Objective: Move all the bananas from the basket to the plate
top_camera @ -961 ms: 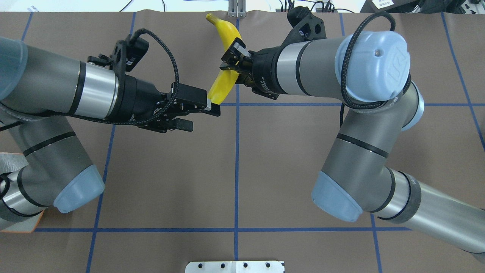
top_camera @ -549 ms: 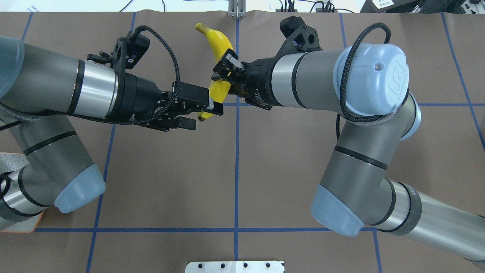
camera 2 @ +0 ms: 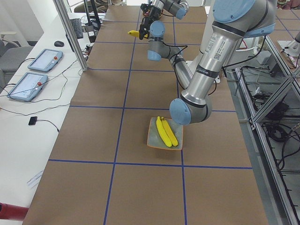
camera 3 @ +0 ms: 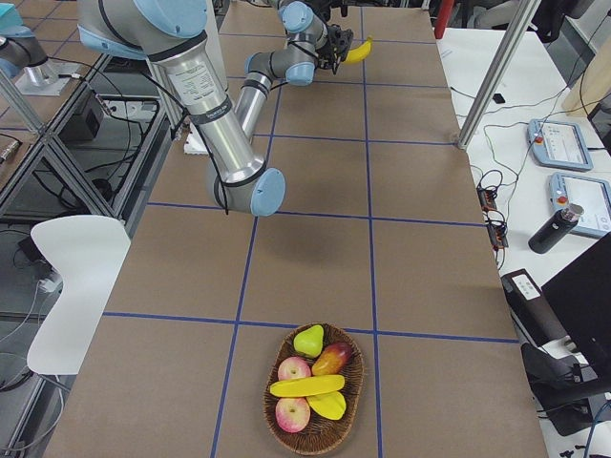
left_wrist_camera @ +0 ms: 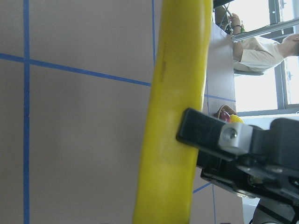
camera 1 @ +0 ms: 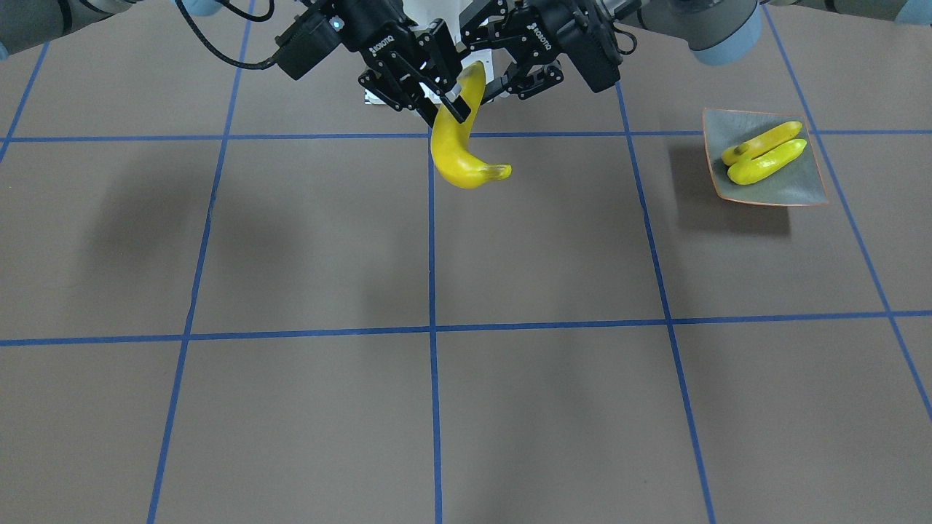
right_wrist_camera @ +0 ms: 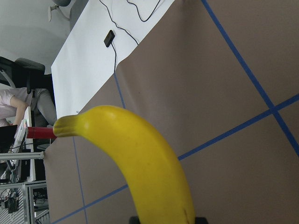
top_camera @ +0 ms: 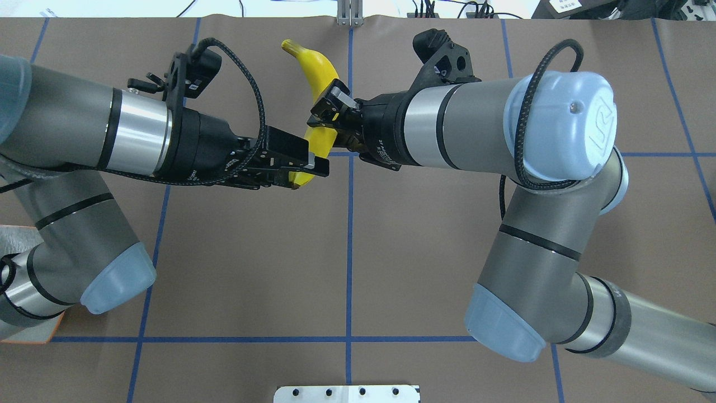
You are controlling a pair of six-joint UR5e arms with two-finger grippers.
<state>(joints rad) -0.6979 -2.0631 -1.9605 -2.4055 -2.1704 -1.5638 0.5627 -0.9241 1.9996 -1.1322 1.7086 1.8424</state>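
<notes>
A yellow banana (top_camera: 319,73) hangs in the air over the middle of the table; it also shows in the front view (camera 1: 455,153) and the left wrist view (left_wrist_camera: 177,116). My right gripper (top_camera: 324,112) is shut on its middle. My left gripper (top_camera: 302,168) is closing on its near end. The grey-green plate (camera 1: 801,189) lies on my left side with two bananas (camera 1: 764,153) on it. The wicker basket (camera 3: 270,401) at the table's right end holds one more banana (camera 3: 305,386).
The basket also holds apples (camera 3: 292,413), a pear (camera 3: 308,340) and a mango (camera 3: 329,359). A white metal bracket (top_camera: 347,393) sits at the table's near edge. Tablets (camera 2: 44,60) and a bottle (camera 3: 549,229) lie on side benches.
The right arm carried the banana leftward toward my left gripper. The left gripper, open before, is now closing on the banana's near end.
</notes>
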